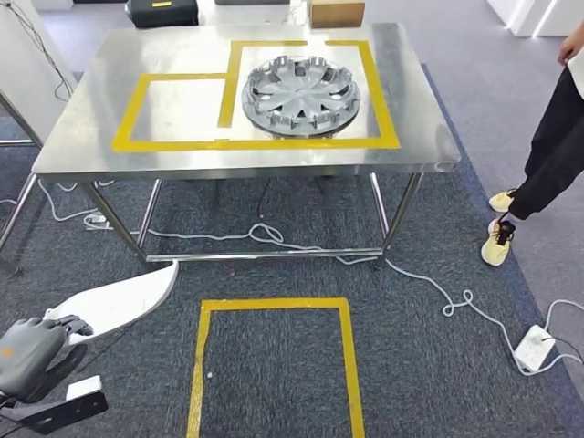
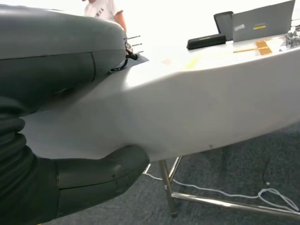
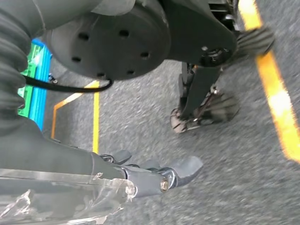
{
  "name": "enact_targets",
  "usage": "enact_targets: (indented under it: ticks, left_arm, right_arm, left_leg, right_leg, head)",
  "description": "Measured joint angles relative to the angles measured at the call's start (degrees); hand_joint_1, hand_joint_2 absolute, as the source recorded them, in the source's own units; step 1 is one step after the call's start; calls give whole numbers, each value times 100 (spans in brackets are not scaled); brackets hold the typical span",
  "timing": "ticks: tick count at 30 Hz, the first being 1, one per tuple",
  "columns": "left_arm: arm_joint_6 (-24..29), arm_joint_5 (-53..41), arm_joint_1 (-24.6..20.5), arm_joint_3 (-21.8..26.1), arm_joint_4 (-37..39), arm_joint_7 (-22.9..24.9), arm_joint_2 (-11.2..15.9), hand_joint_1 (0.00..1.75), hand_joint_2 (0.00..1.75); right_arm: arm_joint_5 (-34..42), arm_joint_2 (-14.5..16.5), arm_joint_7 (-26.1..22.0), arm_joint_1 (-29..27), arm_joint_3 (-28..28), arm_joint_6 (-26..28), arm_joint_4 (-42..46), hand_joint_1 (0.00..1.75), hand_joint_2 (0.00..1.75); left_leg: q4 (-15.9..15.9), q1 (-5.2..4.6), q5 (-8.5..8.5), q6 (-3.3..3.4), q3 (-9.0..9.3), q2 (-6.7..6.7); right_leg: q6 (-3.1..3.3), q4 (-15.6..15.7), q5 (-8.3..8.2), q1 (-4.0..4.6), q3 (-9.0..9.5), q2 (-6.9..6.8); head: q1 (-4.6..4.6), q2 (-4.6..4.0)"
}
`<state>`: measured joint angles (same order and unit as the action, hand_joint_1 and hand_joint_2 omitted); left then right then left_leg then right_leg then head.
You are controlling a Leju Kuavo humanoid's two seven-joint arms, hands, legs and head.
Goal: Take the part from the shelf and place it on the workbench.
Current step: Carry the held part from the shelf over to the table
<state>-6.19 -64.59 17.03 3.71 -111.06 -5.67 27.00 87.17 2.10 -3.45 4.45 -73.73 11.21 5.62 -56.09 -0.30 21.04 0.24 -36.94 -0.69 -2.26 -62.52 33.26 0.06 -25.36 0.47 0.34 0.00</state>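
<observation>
A long white curved part (image 1: 117, 301) sticks out low at the left, and my left hand (image 1: 31, 356) grips its near end. In the left wrist view the white part (image 2: 198, 108) runs across the picture, clamped between the grey back of my left hand (image 2: 53, 56) and its thumb below. The steel workbench (image 1: 413, 128) stands ahead, marked with yellow tape boxes. A silver wheel cover (image 1: 301, 94) lies in the right box. My right hand (image 3: 166, 176) hangs over the carpet, fingers stretched out, holding nothing.
A person (image 1: 551, 137) stands at the right beside the workbench. A white cable (image 1: 276, 235) and a power strip (image 1: 534, 347) lie on the carpet. A yellow tape square (image 1: 276, 365) marks the floor before me. A black case (image 1: 161, 11) and a cardboard box (image 1: 336, 13) sit behind the bench.
</observation>
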Motion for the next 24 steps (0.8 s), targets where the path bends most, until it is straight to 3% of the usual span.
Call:
enact_targets:
  ticks: [1,3,4,5,6,9,10,11,13,15,16,18,19,20,21,23,24]
  left_arm:
    - [0,-1,-2,-4,0,1,-4,175,175]
    - [0,-3,-6,-13,0,1,-12,175,175]
    - [0,-4,-2,-15,0,1,-16,175,175]
    - [0,-8,-1,-16,0,1,-19,175,175]
    - [0,-12,0,-16,0,3,-24,175,175]
    - [1,-27,-7,-21,1,26,-47,175,175]
    - [2,-34,-10,-22,2,33,-56,175,175]
    - [4,-46,-13,-24,2,38,-63,175,175]
    - [12,-69,-14,-20,1,52,-66,175,175]
    - [20,-78,-29,-16,0,66,-65,175,175]
    - [21,-79,-37,-16,0,72,-68,175,175]
    - [22,-81,-39,-19,0,80,-80,175,175]
    - [22,-85,-35,-20,0,83,-91,175,175]
    - [24,-91,-31,-22,0,84,-100,175,175]
    - [26,-102,-32,-23,0,84,-109,175,175]
    - [33,-125,-35,-23,1,84,-116,175,175]
    - [35,-132,-45,-25,1,85,-121,175,175]
  right_arm:
    - [0,-1,-2,8,-3,1,0,0,175]
    - [0,0,1,8,-9,-1,0,0,175]
    - [0,0,4,-1,-10,0,0,0,175]
    - [0,0,6,-11,-11,1,0,0,175]
    - [1,-1,8,-20,-12,3,0,0,175]
    - [3,-5,10,-43,-13,14,-1,0,175]
    - [3,-7,13,-47,-14,18,-2,0,175]
    - [4,-7,14,-44,-14,20,-2,0,175]
    - [4,-1,16,-27,-15,19,-1,0,175]
    - [4,4,10,-5,-15,20,-1,0,175]
    - [4,3,8,4,-15,21,-1,0,175]
    - [4,0,7,12,-15,23,-2,0,175]
    - [4,-1,8,11,-15,22,-2,0,175]
    - [4,-1,8,9,-15,21,-2,0,175]
    - [4,-1,9,9,-15,21,-2,0,175]
    - [4,-3,13,14,-15,24,-3,0,175]
    - [4,-7,14,18,-15,27,-3,0,175]
  left_leg:
    - [1,1,66,22,73,1]
    - [0,-3,197,52,221,-5]
    - [-1,-5,266,58,309,-14]
    - [-1,-7,337,60,407,-23]
    - [-2,-9,409,55,511,-31]
    - [-20,-24,629,6,749,-49]
    - [-21,-29,685,-23,795,-56]
    - [-35,-36,717,-56,835,-64]
    - [-50,-39,754,-122,877,-63]
    - [-289,-31,916,-191,777,-43]
    - [-550,-16,1069,-226,634,-33]
    - [-1294,29,1401,-292,164,-26]
    - [-1530,48,1444,-315,-19,-24]
    - [-1601,66,1377,-335,-124,-22]
    - [-1426,79,1178,-349,-96,-20]
    - [-691,113,640,-387,171,-7]
    - [-350,123,507,-383,299,3]
  right_leg:
    - [-19,-385,96,-1,-244,-3]
    - [-36,-1008,478,0,-768,-3]
    - [-33,-1103,644,2,-947,-2]
    - [-22,-1027,691,4,-1050,-2]
    - [-5,-806,567,10,-1089,-2]
    - [82,111,-508,38,-1080,0]
    - [117,266,-771,49,-1068,1]
    - [148,325,-879,57,-1056,2]
    - [200,353,-906,39,-972,4]
    - [236,402,-894,1,-891,4]
    - [249,417,-880,-8,-866,2]
    - [260,425,-845,-17,-844,1]
    - [256,425,-826,-23,-831,1]
    - [249,425,-805,-31,-809,1]
    - [236,425,-785,-45,-777,3]
    - [190,424,-739,-67,-703,8]
    - [157,417,-720,-67,-682,13]
  head:
    - [10,-1]
    - [24,0]
    - [28,1]
    - [36,1]
    - [46,2]
    - [52,2]
    - [48,2]
    - [48,2]
    - [45,2]
    - [16,2]
    - [1,2]
    - [-18,1]
    - [-19,1]
    - [-19,0]
    - [-19,1]
    - [-27,1]
    - [-47,1]
